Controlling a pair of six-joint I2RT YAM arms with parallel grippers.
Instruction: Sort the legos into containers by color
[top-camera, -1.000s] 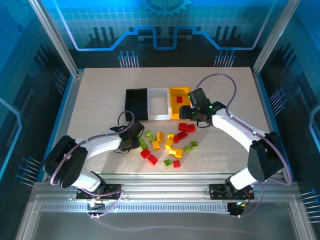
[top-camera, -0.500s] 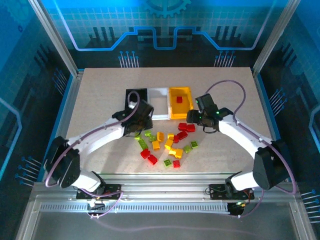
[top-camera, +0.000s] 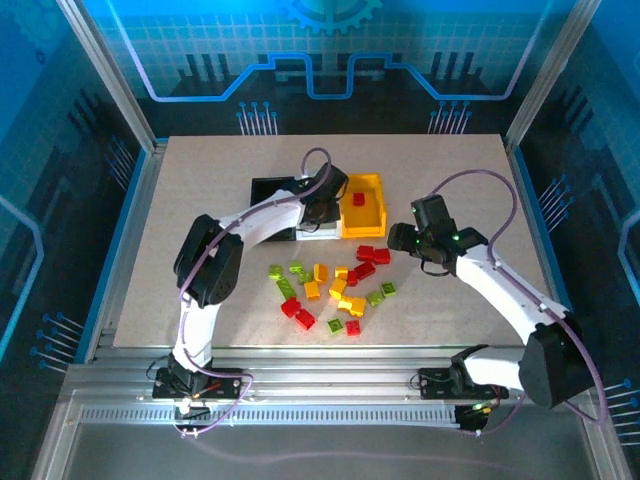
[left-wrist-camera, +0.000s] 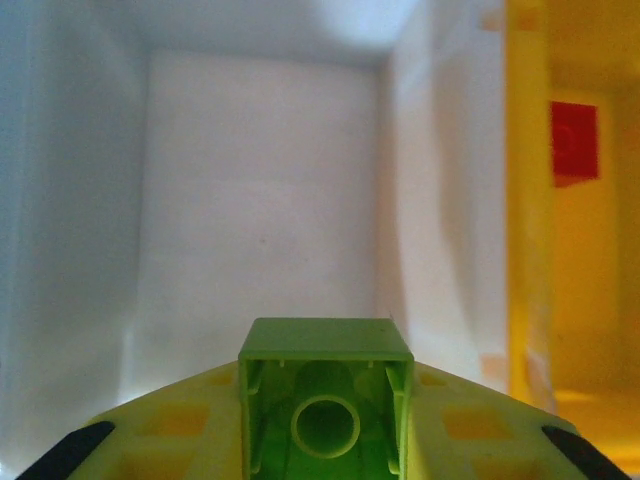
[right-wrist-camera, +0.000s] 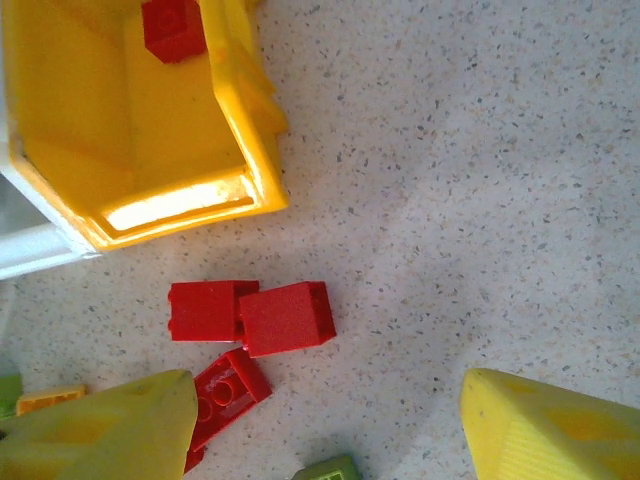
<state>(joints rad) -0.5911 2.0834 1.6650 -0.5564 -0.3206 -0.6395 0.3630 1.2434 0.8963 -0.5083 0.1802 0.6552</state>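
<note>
The left wrist camera shows what the top camera cannot: the left claw (left-wrist-camera: 325, 425) is clamped on one lime green lego (left-wrist-camera: 325, 400), hollow underside facing the lens. Directly beyond that claw lies the bare floor of the white bin (left-wrist-camera: 260, 200). To the claw's right stands the wall of the yellow bin (left-wrist-camera: 522, 200), with one red lego (left-wrist-camera: 574, 140) inside.

From above, the left claw (top-camera: 318, 207) covers most of the white bin, with the black bin (top-camera: 272, 195) on its left.

The right claw (right-wrist-camera: 320, 435) hangs over the table (right-wrist-camera: 450, 200) with its fingers wide apart and nothing between them. Just ahead of it lie three red legos (right-wrist-camera: 287, 318), touching one another. One green lego (right-wrist-camera: 325, 468) sits at the frame's bottom edge.

The top view gives three bins in all. It also shows a scatter of loose legos (top-camera: 335, 290) in red, yellow and green to the left of the right claw (top-camera: 398, 240).
</note>
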